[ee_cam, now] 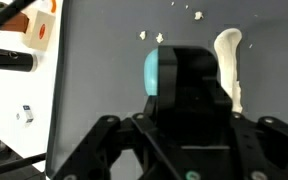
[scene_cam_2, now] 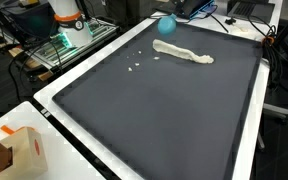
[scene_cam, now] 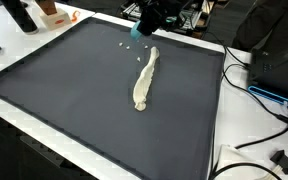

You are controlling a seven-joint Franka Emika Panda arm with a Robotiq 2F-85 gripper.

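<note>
Near the far edge of the dark mat [scene_cam: 54,90], found a cream piece of dough or clay [scene_cam: 144,80], long, twisted, lying flat, with one end just beside the gripper [scene_cam: 144,22]. Noted a teal round object [scene_cam_2: 167,25] at the gripper, pinched between the fingers. Spotted pale crumbs [scene_cam_2: 136,67] close by. Saw the piece only partly in the wrist view, behind the black gripper body; whole in both exterior views.

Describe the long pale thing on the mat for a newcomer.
Start at the dark grey mat. Near its edge by the pincer lies a cream twisted piece of dough or clay. Unlike the tiny white crumbs beside it, it is long and ropelike.
</note>
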